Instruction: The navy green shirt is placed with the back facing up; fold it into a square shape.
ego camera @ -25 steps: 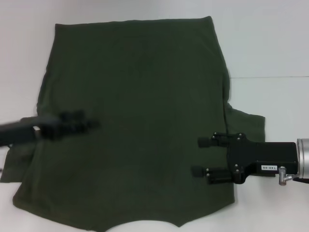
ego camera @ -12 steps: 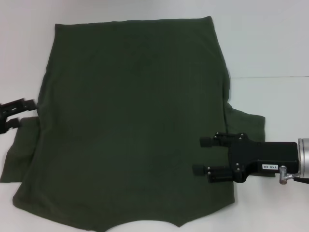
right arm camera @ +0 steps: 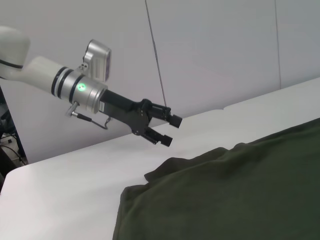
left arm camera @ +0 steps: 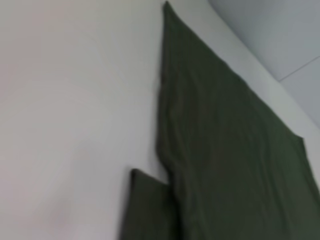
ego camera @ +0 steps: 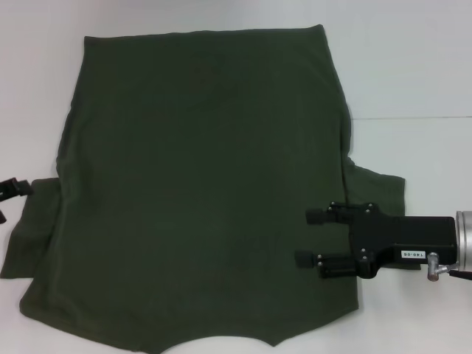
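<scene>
The navy green shirt (ego camera: 199,184) lies flat on the white table (ego camera: 413,66) and fills most of the head view. One short sleeve (ego camera: 33,221) sticks out at the left, the other (ego camera: 380,192) at the right. My right gripper (ego camera: 304,236) hovers over the shirt's right side near that sleeve, open, with nothing between its fingers. My left gripper (ego camera: 7,198) is at the far left of the head view, just off the left sleeve. The right wrist view shows the left gripper (right arm camera: 172,131) open and empty above the table beyond the shirt (right arm camera: 240,190). The left wrist view shows the shirt (left arm camera: 225,150) edge and sleeve.
Bare white table surrounds the shirt on the left, back and right. A seam line (ego camera: 413,117) runs across the table at the right. A pale wall (right arm camera: 215,50) stands behind the table in the right wrist view.
My left gripper has pulled back leftward, from over the shirt's left part to the left edge of view. The right gripper and the shirt have stayed put.
</scene>
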{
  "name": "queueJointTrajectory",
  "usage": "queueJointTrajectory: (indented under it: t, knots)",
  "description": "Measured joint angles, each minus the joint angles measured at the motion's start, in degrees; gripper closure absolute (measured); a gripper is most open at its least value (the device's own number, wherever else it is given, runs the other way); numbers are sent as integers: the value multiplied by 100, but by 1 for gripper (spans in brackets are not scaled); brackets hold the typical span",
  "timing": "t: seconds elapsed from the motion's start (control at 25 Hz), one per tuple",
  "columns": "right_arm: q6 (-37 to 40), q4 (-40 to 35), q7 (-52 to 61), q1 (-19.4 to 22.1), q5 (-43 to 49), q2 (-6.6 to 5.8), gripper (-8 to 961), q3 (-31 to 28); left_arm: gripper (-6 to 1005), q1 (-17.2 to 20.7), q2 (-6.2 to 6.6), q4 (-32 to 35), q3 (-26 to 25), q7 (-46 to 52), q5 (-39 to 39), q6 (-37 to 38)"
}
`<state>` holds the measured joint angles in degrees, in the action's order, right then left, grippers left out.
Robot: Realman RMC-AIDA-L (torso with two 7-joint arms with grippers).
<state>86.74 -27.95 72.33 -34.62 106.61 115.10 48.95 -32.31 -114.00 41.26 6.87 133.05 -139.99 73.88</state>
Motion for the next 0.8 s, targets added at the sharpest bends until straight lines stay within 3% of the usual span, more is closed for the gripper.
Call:
queueJointTrajectory:
  t: [0.8]
  knots:
    - [-7, 22, 1, 6, 30, 21, 69, 0, 138, 17, -31, -537, 46, -439, -186, -795]
